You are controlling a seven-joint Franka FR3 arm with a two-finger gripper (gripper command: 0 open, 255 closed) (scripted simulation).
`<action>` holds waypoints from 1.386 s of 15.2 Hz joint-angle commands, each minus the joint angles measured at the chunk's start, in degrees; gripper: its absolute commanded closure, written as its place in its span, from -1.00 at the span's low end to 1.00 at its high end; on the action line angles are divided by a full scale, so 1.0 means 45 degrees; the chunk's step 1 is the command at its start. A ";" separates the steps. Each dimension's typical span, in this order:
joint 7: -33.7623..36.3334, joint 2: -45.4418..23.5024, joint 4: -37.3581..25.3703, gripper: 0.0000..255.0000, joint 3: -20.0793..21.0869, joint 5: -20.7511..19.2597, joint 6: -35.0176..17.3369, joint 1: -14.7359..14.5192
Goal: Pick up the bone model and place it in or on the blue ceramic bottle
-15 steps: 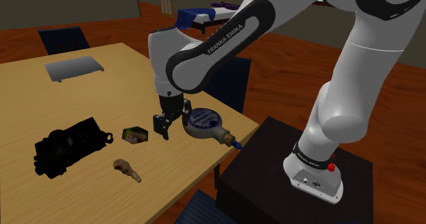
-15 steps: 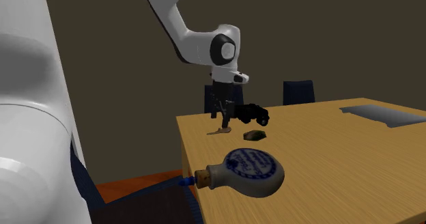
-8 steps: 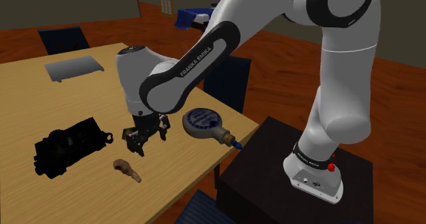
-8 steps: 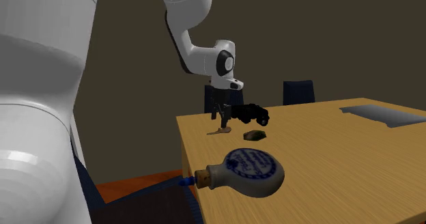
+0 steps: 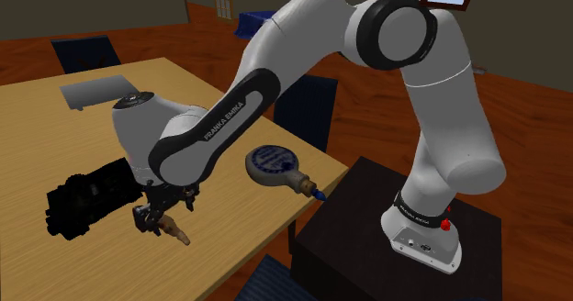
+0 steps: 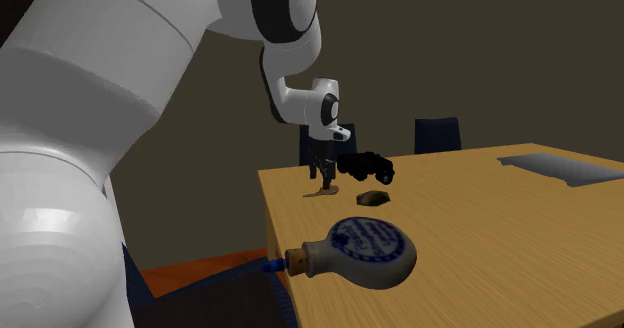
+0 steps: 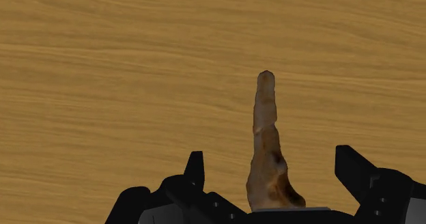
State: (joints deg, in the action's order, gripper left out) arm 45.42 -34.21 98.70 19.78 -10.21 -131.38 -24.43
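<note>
— Where is the bone model found?
— Flat on the surface near its edge, narrow tip pointed away from the end effector, whose fingers are spread astride it, nothing gripped.
— The bottle?
— Laid sideways, corked neck toward the edge.

Tabletop around the bone is bare. A black object stands close to the gripper on the shoulder view's left. A small dark lump lies roughly between bone and bottle.
</note>
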 commanded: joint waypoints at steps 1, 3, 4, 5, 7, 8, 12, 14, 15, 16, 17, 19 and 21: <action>0.0137 -0.0406 -0.0334 -1.00 -0.0084 -0.0139 -0.0094 -0.0187; 0.0181 -0.0629 -0.0328 -1.00 -0.0144 -0.0214 -0.0319 -0.0241; 0.0204 -0.0743 -0.0329 -1.00 -0.0174 -0.0252 -0.0430 -0.0269; 0.0226 -0.0859 -0.0333 -1.00 -0.0205 -0.0289 -0.0540 -0.0297; 0.0282 -0.1163 -0.0357 -1.00 -0.0286 -0.0385 -0.0817 -0.0370; 0.0282 -0.1162 -0.0355 -1.00 -0.0286 -0.0385 -0.0818 -0.0371; 0.0282 -0.1163 -0.0357 -1.00 -0.0287 -0.0385 -0.0817 -0.0371; 0.0282 -0.1163 -0.0357 -1.00 -0.0287 -0.0385 -0.0817 -0.0371; 0.0282 -0.1161 -0.0356 -1.00 -0.0286 -0.0384 -0.0816 -0.0371; 0.0282 -0.1161 -0.0356 1.00 -0.0286 -0.0384 -0.0816 -0.0371; 0.0282 -0.1161 -0.0356 1.00 -0.0286 -0.0384 -0.0816 -0.0371; 0.0294 -0.1145 -0.0334 1.00 -0.0283 -0.0384 -0.0822 -0.0376; 0.0290 -0.1172 -0.0354 1.00 -0.0290 -0.0390 -0.0831 -0.0378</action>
State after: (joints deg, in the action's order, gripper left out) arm 46.75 -38.96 96.86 18.28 -12.03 -133.75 -25.89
